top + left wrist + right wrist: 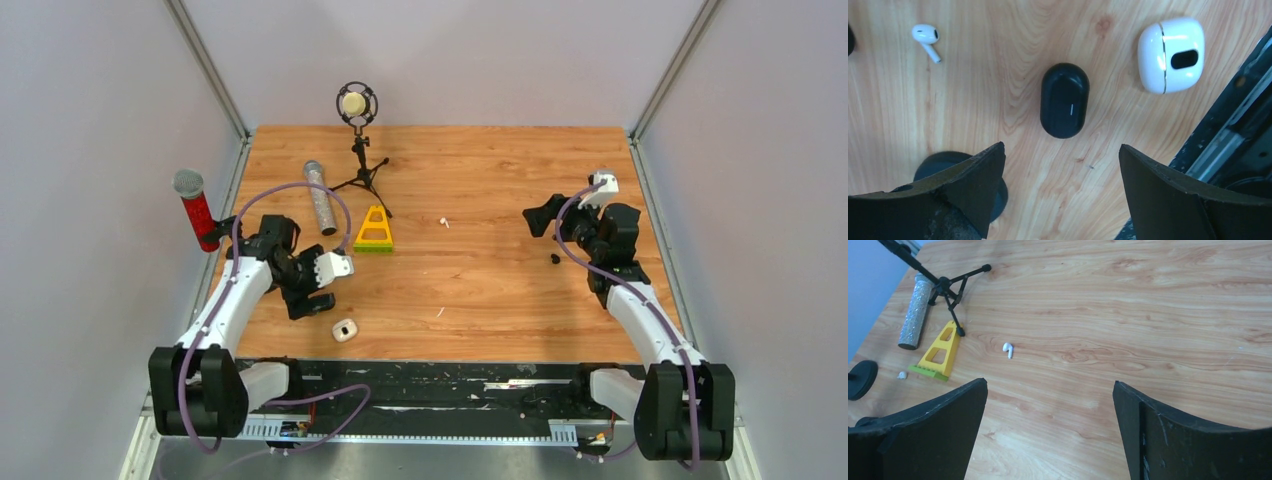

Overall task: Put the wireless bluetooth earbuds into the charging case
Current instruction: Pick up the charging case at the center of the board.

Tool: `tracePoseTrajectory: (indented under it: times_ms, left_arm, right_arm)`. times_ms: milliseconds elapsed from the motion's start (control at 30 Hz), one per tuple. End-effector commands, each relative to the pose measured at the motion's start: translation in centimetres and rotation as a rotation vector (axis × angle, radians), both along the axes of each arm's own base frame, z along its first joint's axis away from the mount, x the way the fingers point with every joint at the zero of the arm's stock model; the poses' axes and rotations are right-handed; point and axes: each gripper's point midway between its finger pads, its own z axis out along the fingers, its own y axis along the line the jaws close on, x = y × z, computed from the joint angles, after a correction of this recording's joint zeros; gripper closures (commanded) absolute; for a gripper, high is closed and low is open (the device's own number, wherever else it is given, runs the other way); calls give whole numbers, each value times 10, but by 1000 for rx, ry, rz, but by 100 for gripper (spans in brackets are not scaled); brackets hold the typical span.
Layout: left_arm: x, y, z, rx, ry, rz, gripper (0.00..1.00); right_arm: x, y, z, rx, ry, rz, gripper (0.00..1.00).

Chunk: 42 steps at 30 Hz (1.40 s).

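A: Which step are we sitting at?
B: The very start, imo. L gripper (318, 298) is hanging w/ jaws wide apart, gripping nothing. R gripper (537, 217) is doing the same, wide and empty. No earbud is sitting in the case yet.
A: Where are the cases lying?
B: White case is lying ahead of L gripper, off to the right in its wrist view, near but not touching. Lid is looking shut. A black oval earbud case is sitting dead ahead, in line w/ the gap.
A: Counts?
B: I'm counting 2 white earbuds, plus small black ones by R gripper, and 2 cases. One white earbud (926, 37) is lying ahead-left of L gripper, past the oval. The other (1008, 350) white one is lying well ahead of R gripper.
A: Next move?
B: Prob. going for the lid or an earbud first. Either way it's needing a fine, centred pinch, since they're tiny and lying flat.
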Motion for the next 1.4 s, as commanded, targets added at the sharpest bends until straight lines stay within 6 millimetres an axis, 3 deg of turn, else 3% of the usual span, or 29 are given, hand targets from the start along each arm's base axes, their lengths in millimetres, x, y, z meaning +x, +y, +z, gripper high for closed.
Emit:
tracePoseTrajectory:
  times_ms: [0, 100, 200, 300, 467, 567, 667, 767, 900, 1000, 1133, 1233, 1367]
  left_arm:
    - [23, 5, -8, 68, -102, -190, 7]
    - [33, -6, -9, 17, -117, -243, 2]
    - [27, -11, -21, -13, -65, -292, 0]
    - [24, -9, -35, -2, -33, -298, 0]
    - [40, -5, -50, 14, -23, -240, 2]
    - [42, -4, -55, 27, 16, -195, 10]
    - [22, -4, -63, 42, 128, -239, 20]
    - [13, -1, -71, 75, 141, -274, 27]
    - [15, -3, -77, 72, 99, -288, 53]
    - [24, -16, -66, 8, 70, -262, 75]
    - [51, -35, -35, -39, -40, -208, 92]
    - [72, -45, 5, -59, -158, -163, 92]
    - [71, -48, 56, -30, -144, -121, 90]
  right_arm:
    - [-5, 16, 20, 20, -56, 62, 0]
    - [-8, 16, 21, 22, -64, 60, 0]
    - [-11, 18, 23, 21, -81, 69, 0]
    - [-13, 18, 25, 21, -91, 68, 0]
    - [-12, 18, 25, 24, -98, 64, 0]
    - [-12, 19, 25, 26, -96, 67, 0]
    - [-11, 19, 25, 25, -95, 64, 0]
    - [-10, 18, 25, 23, -94, 58, 0]
    - [-10, 19, 25, 28, -81, 56, 0]
    - [-9, 18, 25, 38, -49, 44, 0]
    - [-8, 22, 31, 71, -14, 55, 0]
    - [-11, 30, 40, 106, 7, 96, 0]
    - [-21, 46, 64, 172, 37, 187, 0]
